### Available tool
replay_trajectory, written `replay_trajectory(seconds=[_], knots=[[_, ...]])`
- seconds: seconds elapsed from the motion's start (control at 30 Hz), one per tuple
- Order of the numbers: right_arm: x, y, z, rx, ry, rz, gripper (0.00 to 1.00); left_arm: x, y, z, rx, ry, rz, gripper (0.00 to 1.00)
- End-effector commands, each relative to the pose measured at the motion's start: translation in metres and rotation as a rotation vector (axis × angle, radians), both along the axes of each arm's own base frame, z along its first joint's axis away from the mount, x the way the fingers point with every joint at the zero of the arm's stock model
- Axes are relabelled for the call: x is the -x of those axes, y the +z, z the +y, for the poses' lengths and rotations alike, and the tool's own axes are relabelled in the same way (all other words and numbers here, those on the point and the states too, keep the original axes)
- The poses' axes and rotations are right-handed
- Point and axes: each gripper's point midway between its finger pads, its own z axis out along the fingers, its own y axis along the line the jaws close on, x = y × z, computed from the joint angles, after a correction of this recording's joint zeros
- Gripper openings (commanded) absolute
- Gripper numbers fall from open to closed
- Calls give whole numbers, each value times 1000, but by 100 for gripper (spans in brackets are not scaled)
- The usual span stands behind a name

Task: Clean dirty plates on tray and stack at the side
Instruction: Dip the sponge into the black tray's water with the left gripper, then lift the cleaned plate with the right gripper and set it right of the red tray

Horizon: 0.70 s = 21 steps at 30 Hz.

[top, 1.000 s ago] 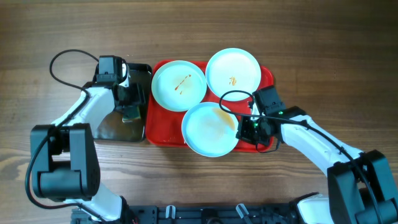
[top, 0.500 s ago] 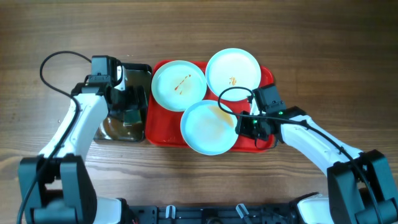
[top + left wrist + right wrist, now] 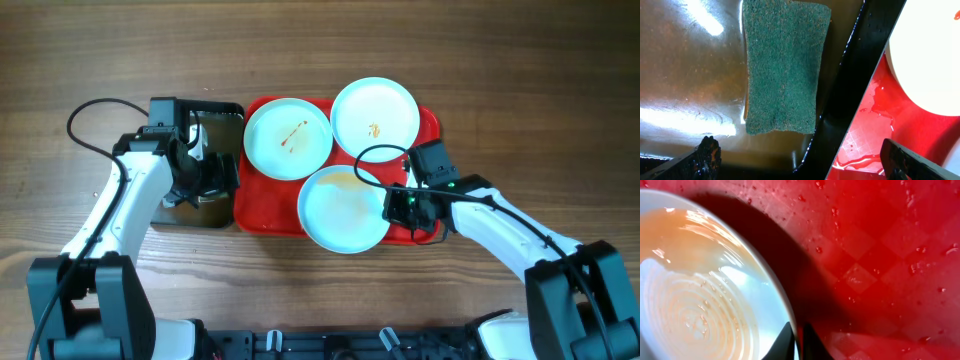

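Near plate (image 3: 345,208): nudged rightward at the red tray's (image 3: 262,210) front edge, rim pinched by the right pincer (image 3: 400,207), smear unwiped.
Left pincer (image 3: 205,180): shifted above the green sponge (image 3: 785,65), fingers spread, nothing gripped.
Meaning: wiping judged close; nothing stacked yet.

Mid-counter (image 3: 500,60), long side running left to right: the large tray (image 3: 262,205). On it, three plates in a triangle. At the back left, the back-left plate (image 3: 288,137). Just beside it to the right, the back-right plate (image 3: 375,113), reaching past the tray's back edge. Before and between those two, the front plate (image 3: 345,208), jutting over the tray's front edge. At that plate's right rim, the right claw (image 3: 400,207), rim between its fingers. Left of the large tray and edge to edge with it: the small tray (image 3: 222,125). In its front part, flat and near the wall beside the large tray: the sponge (image 3: 785,65). Above the sponge, the left claw (image 3: 205,185), fingers wide apart.
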Motion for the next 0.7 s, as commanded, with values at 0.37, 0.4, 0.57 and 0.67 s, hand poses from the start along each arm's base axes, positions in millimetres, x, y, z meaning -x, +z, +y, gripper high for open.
replay_trajectory(seconds=[0.37, 0.4, 0.57, 0.67], knots=[[-50, 120, -46, 237, -5, -521, 4, -2, 6, -3, 16, 5, -17, 100], [-52, 121, -49, 263, 9, -536, 4, -2, 6, -3, 16, 5, -17, 100], [-58, 144, -62, 341, -24, -551, 4, -2, 6, -3, 16, 4, -17, 100], [-67, 163, -82, 453, -81, -595, 4, -2, 6, -3, 16, 4, -20, 100]])
